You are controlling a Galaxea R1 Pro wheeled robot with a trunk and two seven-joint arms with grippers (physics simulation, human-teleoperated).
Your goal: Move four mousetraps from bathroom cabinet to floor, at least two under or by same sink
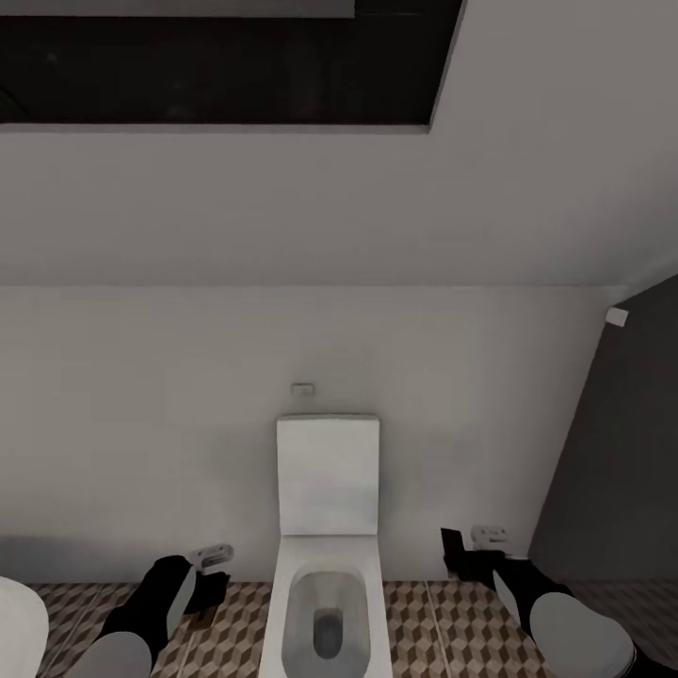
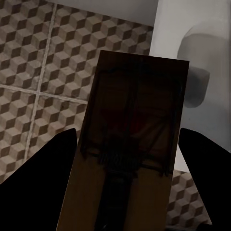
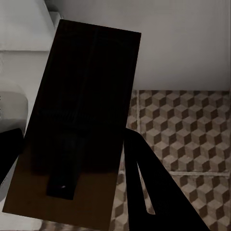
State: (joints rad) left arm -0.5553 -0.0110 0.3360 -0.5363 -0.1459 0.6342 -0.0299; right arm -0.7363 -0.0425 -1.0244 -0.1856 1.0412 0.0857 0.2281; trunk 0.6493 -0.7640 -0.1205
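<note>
Each gripper holds one mousetrap. My left gripper (image 1: 211, 571) is shut on a brown wooden mousetrap (image 2: 139, 96) with dark metal parts, its black fingers (image 2: 48, 163) on both long sides. It hangs over the cube-patterned bathroom floor (image 2: 33, 72), left of the toilet. The right gripper (image 1: 476, 552) is shut on a second mousetrap (image 3: 91, 72), held above the bathroom floor (image 3: 192, 125) on the toilet's right. In the head view both traps (image 1: 213, 553) (image 1: 490, 536) show as small dark shapes at the fingertips. The cabinet is out of view.
A white toilet (image 1: 327, 527) with an open bowl stands straight ahead against the white wall (image 1: 141, 424). A dark grey panel (image 1: 612, 452) rises at the right. A white rounded edge (image 1: 19, 626) pokes in at the lower left. Patterned tiles (image 1: 428, 626) lie either side of the toilet.
</note>
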